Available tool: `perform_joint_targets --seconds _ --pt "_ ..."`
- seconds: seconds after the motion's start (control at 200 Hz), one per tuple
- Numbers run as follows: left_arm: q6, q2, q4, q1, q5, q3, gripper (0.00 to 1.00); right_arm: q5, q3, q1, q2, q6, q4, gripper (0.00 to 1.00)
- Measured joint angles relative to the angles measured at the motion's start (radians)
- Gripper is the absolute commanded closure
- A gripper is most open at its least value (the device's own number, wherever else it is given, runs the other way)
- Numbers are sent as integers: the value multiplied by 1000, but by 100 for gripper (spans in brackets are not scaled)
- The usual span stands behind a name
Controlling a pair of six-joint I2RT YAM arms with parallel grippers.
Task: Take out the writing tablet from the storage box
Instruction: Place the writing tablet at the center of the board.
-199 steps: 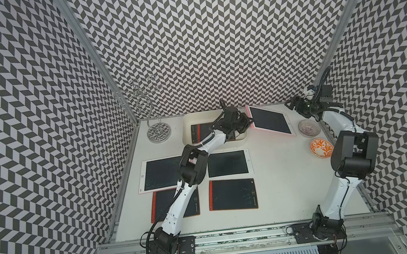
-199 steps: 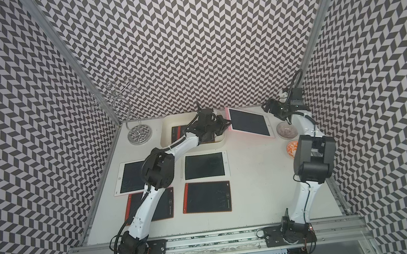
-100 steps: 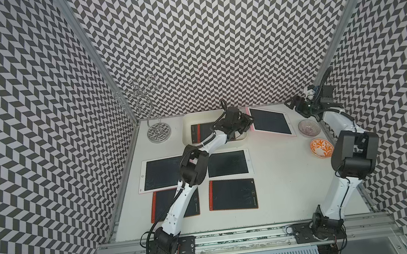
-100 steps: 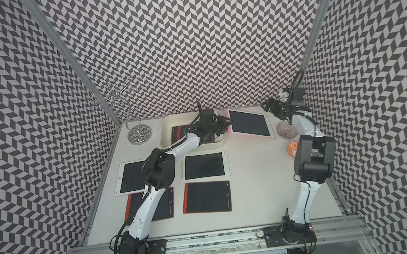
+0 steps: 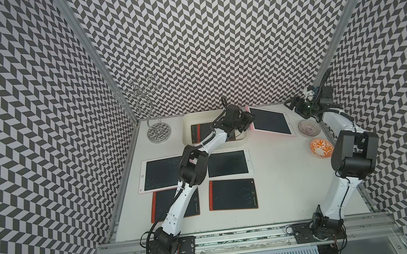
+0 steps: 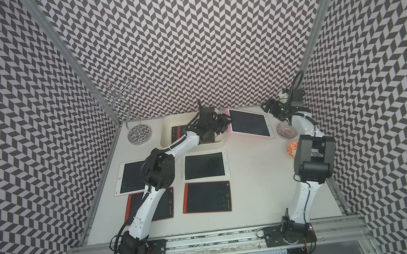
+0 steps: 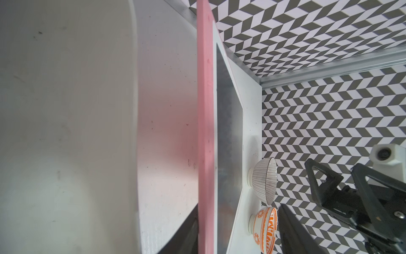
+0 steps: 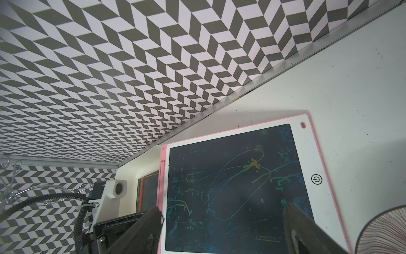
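Observation:
A pink-edged writing tablet point(image 5: 271, 123) point(image 6: 249, 124) is tilted on the table just right of the cream storage box point(image 5: 186, 130) point(image 6: 165, 135), its pink side raised at the box's right rim. My left gripper point(image 5: 249, 122) point(image 6: 227, 124) reaches over the box and is open. Its fingers stand on either side of the tablet's pink edge point(image 7: 205, 132), which still rests against one of them. A red-framed tablet point(image 5: 204, 132) still lies inside the box. My right gripper point(image 5: 294, 109) point(image 8: 222, 231) hangs open above the pink tablet's point(image 8: 230, 187) far right part, holding nothing.
Several tablets lie flat in front of the box, two white point(image 5: 160, 173) point(image 5: 227, 163) and two red point(image 5: 232, 194). A striped bowl point(image 5: 308, 127) and an orange bowl point(image 5: 321, 147) stand at the right. A wire stand point(image 5: 158, 132) stands at the back left.
My left gripper has opened and let go of the pink-edged tablet, which is still raised on its pink side beside the box. The right arm has not moved.

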Motion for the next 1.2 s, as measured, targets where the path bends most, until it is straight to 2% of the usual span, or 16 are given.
perform_joint_targets --seconds 0.15,0.611,1.202 --pt "27 0 -43 -1 -2 21 27 -5 -4 0 0 2 0 14" --pt "92 0 -100 -13 -20 65 1 -14 -6 0 0 3 1 14" --pt "188 -10 -164 -19 -68 95 1 -14 -21 2 0 11 12 14"
